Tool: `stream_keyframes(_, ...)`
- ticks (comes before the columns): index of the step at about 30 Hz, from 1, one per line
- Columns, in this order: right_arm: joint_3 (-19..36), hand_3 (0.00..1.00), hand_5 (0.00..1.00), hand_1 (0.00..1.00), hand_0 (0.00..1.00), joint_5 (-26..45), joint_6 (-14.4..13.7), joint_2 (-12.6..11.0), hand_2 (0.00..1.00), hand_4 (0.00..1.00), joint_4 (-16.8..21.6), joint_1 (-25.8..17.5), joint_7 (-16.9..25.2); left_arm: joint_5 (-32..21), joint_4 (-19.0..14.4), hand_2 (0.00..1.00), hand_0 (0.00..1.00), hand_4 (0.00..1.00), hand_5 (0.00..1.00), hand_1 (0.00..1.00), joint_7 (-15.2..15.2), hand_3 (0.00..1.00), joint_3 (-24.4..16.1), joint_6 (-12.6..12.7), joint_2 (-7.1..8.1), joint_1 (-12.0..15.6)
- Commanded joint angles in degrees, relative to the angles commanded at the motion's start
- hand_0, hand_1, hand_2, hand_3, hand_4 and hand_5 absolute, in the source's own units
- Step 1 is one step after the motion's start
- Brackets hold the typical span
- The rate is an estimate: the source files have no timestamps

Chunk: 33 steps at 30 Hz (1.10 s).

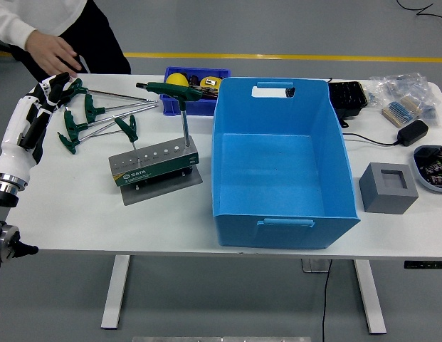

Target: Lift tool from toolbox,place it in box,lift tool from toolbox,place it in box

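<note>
While the left robot hand rests at the bench's far-left corner, the toolbox tools stand to its right.

Two green-handled T-shaped steel hex keys stand upright in the grey metal toolbox stand (long axis vertical), beside the empty blue plastic box. Robot hand fingers are beside loose keys; I cannot tell whether they grip one.

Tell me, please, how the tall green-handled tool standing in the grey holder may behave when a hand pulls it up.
The tall tool looks like a stiff metal rod, so it probably will not bend. Its wide green handle sits on top, so it may tip once free. The holder looks heavy on its flat plate and will probably stay put.
</note>
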Motion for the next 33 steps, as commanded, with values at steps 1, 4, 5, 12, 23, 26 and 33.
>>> stream_keyframes(1, 0.0, 0.587, 0.725, 0.698, 0.725, 0.01, 0.0, 0.0, 0.747, 0.827, 0.0, 0.01, 0.0, 1.1, -0.19, 0.954, 0.882, 0.998, 0.817, 0.891, -0.13, 0.873, 0.27, 0.0, 0.15, -0.23)
stream_keyframes(4, 0.01, 0.587, 0.725, 0.698, 0.726, -0.03, 0.0, -0.02, 0.747, 0.827, 0.0, 0.05, -0.01, 5.18, -0.81, 0.972, 0.91, 0.998, 0.758, 0.905, -0.55, 0.888, 1.15, 0.06, 0.58, -1.05)
stream_keyframes(5, 0.01, 0.587, 0.725, 0.698, 0.726, -0.04, 0.0, -0.02, 0.747, 0.827, 0.0, 0.07, -0.01, 6.65, -1.05, 0.972, 0.91, 0.998, 0.758, 0.905, -0.69, 0.888, 1.44, 0.03, 0.69, -1.38)
stream_keyframes(12, -0.03, 0.587, 0.725, 0.7, 0.726, 0.18, -0.04, -0.03, 0.747, 0.827, -0.02, 0.14, 0.04, 15.18, -1.51, 0.979, 0.921, 0.998, 0.723, 0.915, -1.65, 0.897, 3.8, 0.12, 1.66, -3.19)
stream_keyframes(23, 0.21, 0.588, 0.726, 0.7, 0.725, -0.18, -0.09, -0.05, 0.747, 0.827, 0.0, 0.26, -0.06, 27.15, 0.48, 0.998, 0.943, 0.998, 0.598, 0.949, -2.34, 0.932, 9.24, -0.1, 3.91, -8.48)
stream_keyframes(26, 0.32, 0.588, 0.726, 0.7, 0.725, -0.39, -0.1, -0.06, 0.747, 0.827, 0.01, 0.28, -0.12, 29.21, 1.45, 0.998, 0.943, 0.998, 0.598, 0.949, -1.77, 0.932, 10.95, 0.0, 4.16, -10.27)
stream_keyframes(33, 0.68, 0.587, 0.727, 0.701, 0.726, -0.87, -0.14, 0.04, 0.747, 0.827, 0.04, 0.14, -0.28, 32.36, 4.81, 0.998, 0.968, 0.998, 0.548, 0.981, -0.31, 0.971, 15.15, -0.37, 4.3, -14.94)
